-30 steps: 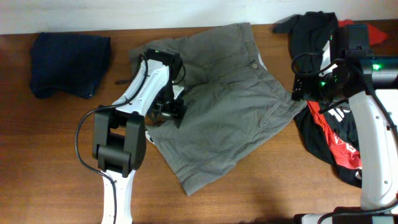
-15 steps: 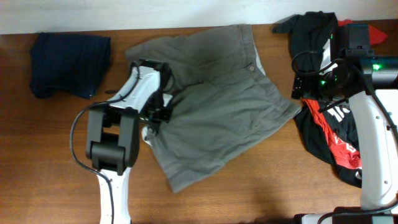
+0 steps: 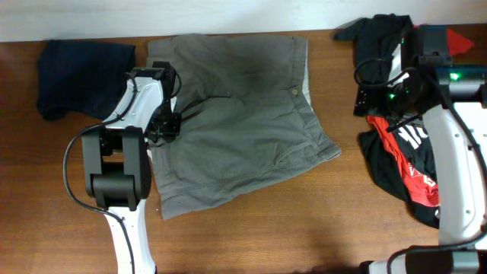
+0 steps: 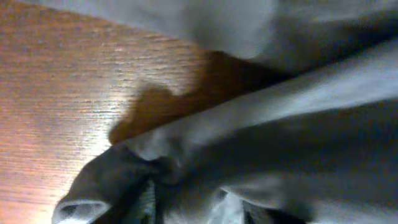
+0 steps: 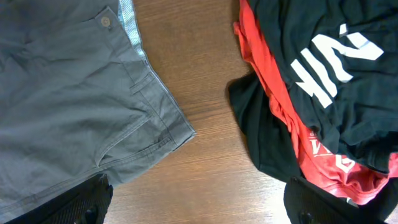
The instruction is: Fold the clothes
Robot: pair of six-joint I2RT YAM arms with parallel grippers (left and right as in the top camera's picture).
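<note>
The grey shorts (image 3: 243, 129) lie spread on the wooden table, waistband with button (image 3: 294, 90) toward the right. My left gripper (image 3: 163, 125) sits at their left edge, opening and letting go of the grey cloth; the left wrist view is filled with grey fabric (image 4: 280, 124) bunched at the gripper (image 4: 199, 205). My right gripper (image 3: 364, 100) hovers open and empty over bare wood between the shorts (image 5: 68, 99) and the black white-lettered and red pile (image 5: 323, 81). Its fingers (image 5: 87, 200) stand wide apart around the gripper's middle (image 5: 199, 199).
A folded navy piece (image 3: 84, 76) lies at the back left. The black and red pile (image 3: 403, 160) lies under the right arm, with more black cloth (image 3: 380, 30) at the back right. A white wall edge (image 3: 228, 15) runs along the back.
My left gripper has pulled the shorts to the left and back; they now lie flatter and squarer, further from the right-hand pile. The right arm has hardly moved.
</note>
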